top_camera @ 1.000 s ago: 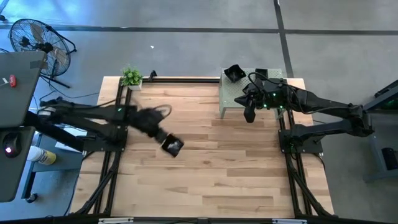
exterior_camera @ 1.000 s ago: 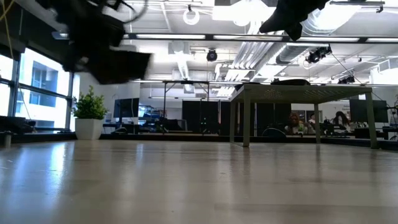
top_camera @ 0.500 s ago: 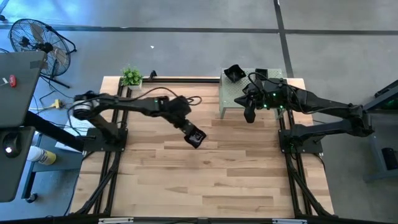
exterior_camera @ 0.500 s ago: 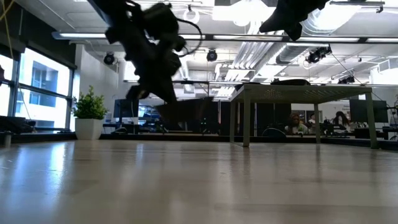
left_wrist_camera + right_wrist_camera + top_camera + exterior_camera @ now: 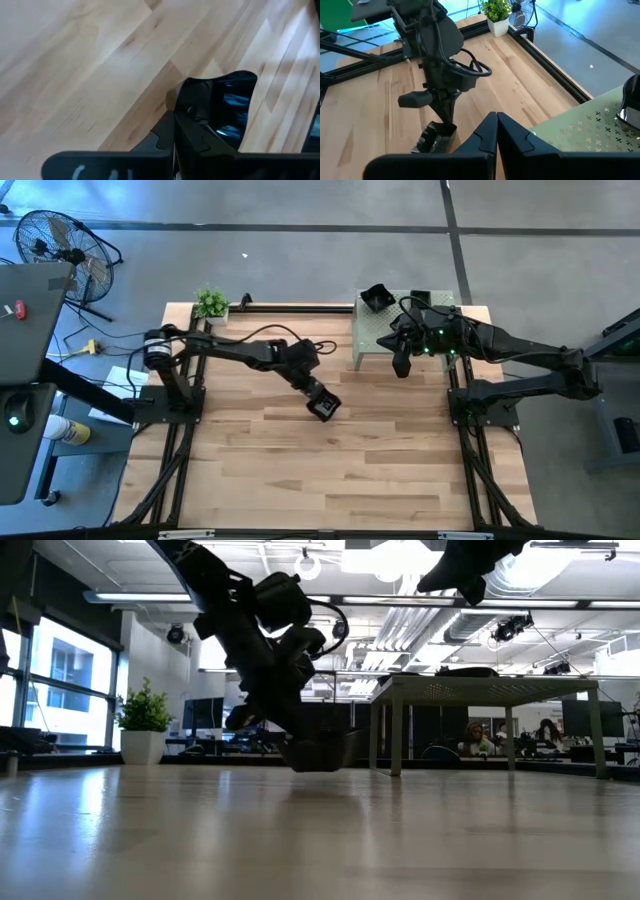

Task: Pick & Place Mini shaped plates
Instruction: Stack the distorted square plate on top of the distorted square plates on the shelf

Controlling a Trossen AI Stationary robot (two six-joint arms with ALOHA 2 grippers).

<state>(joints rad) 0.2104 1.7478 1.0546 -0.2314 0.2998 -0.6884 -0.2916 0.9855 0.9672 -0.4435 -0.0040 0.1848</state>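
My left gripper (image 5: 322, 402) reaches out over the middle of the table, shut on a small glossy black mini plate (image 5: 328, 408). In the low view that plate (image 5: 325, 752) hangs just above the wood; whether it touches, I cannot tell. Two more black plates (image 5: 375, 297) (image 5: 420, 298) rest on the far part of the pale green perforated stand (image 5: 385, 332). My right gripper (image 5: 402, 366) hovers shut, holding nothing, at the stand's near edge, high above the table (image 5: 468, 582). My left gripper pinches the plate's rim (image 5: 192, 102) between its two fingers (image 5: 200, 132). The fingers slant down from above and from the table's left. The plate sticks out beyond the fingertips, tilted, with its glossy inside (image 5: 232, 112) facing the wrist camera.
A small potted plant (image 5: 211, 304) stands at the table's far left corner. The stand on its legs (image 5: 396, 730) takes up the far right part. Bare wood (image 5: 330, 470) spreads over the near half. A fan and a desk sit beyond the left edge.
My left gripper has swung toward the table's right with the plate and come down from well above the table to just over it, slowing at the end. It has stayed shut on the plate.
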